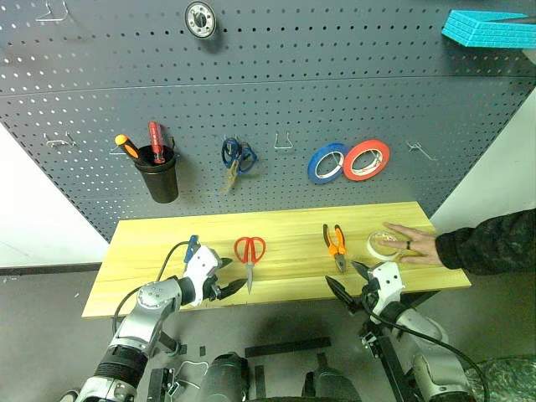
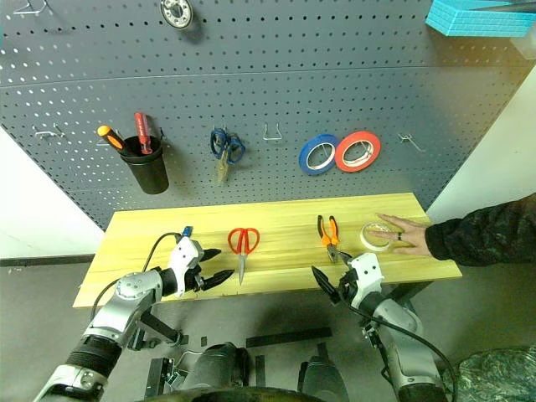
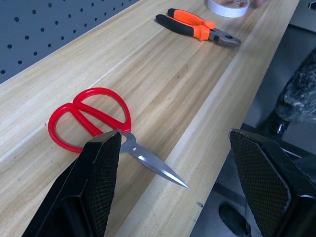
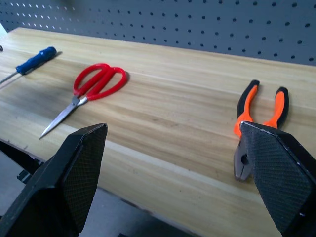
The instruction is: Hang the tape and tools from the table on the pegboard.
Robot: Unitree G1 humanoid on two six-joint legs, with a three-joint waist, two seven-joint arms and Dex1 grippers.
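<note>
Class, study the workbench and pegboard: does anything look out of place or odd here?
Yes: a person's hand lies flat on the table at its right end, touching the whitish tape roll. Otherwise the red scissors, pliers and blue-handled screwdriver lie tidily.

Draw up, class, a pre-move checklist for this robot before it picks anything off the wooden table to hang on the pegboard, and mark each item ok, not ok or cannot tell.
1. Left tool open and empty: ok.
2. Right tool open and empty: ok.
3. Red-handled scissors lying flat and unobstructed on the table, ahead of the left tool: ok.
4. Orange-and-black pliers free to pick up, ahead of the right tool: ok.
5. Whitish tape roll free of obstruction: not ok; a person's hand rests against it.
6. Free hook on the pegboard: ok; the wire hook between the blue-handled scissors and the blue tape roll is bare.
</note>
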